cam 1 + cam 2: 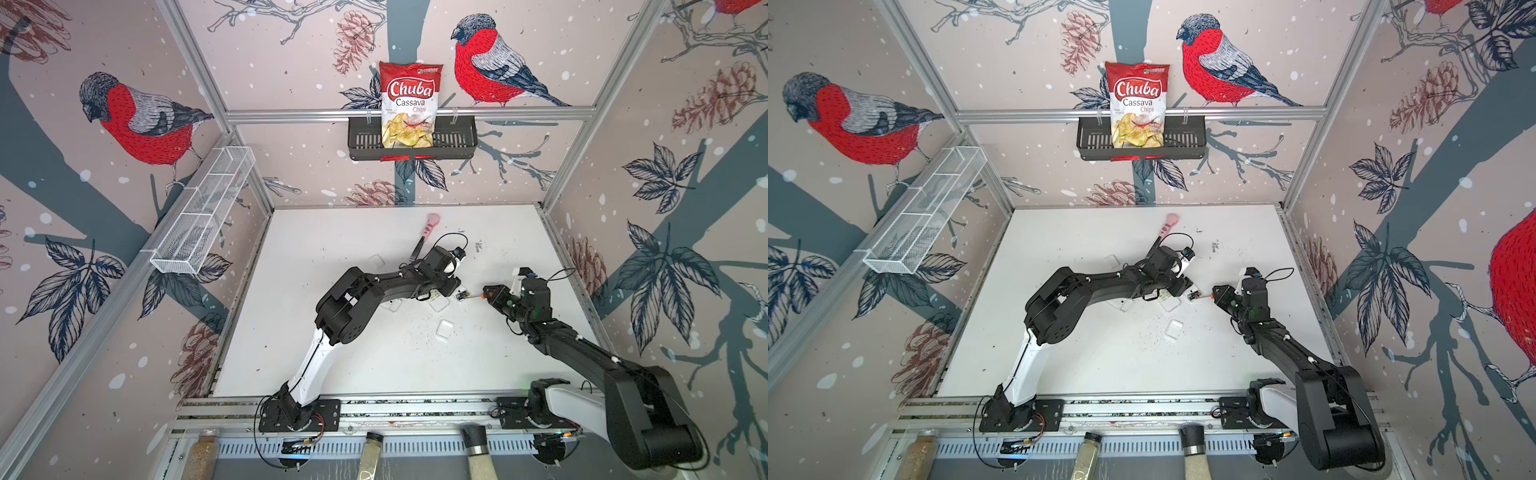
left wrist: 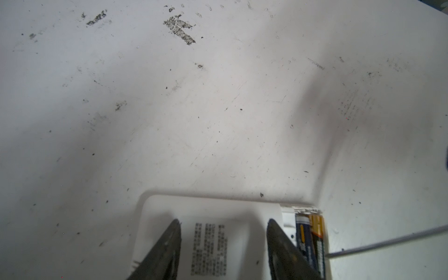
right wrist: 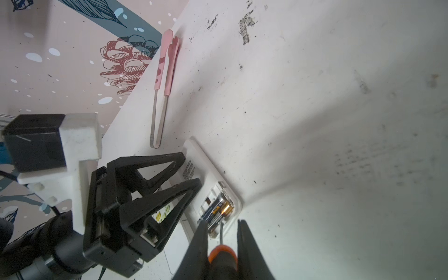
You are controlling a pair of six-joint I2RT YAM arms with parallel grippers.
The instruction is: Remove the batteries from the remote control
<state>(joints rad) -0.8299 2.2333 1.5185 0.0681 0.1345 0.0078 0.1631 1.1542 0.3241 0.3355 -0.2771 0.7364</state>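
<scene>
The white remote control point(image 2: 213, 208) lies back-up on the table, its battery bay open at one end. Two batteries point(image 2: 312, 232) point(image 3: 218, 209), dark with a gold band, sit side by side in the bay. My left gripper point(image 2: 224, 221) point(image 3: 190, 168) is open, its two fingers set down over the remote's printed back beside the bay. My right gripper point(image 3: 221, 223) point(image 1: 490, 293) is shut on the orange-and-black screwdriver point(image 3: 221, 257). The screwdriver's thin shaft point(image 2: 388, 241) reaches to the near end of the batteries. In both top views the left gripper is over the remote point(image 1: 460, 296) point(image 1: 1192, 296) and the right one is to its right.
Pink-handled tongs point(image 3: 167, 63) point(image 1: 432, 222) lie near the back edge. Clear plastic lids point(image 1: 444, 330) point(image 1: 439, 305) lie close to the remote, another point(image 1: 377, 261) behind the left arm. A chips bag point(image 1: 411, 104) hangs in a black basket on the back wall.
</scene>
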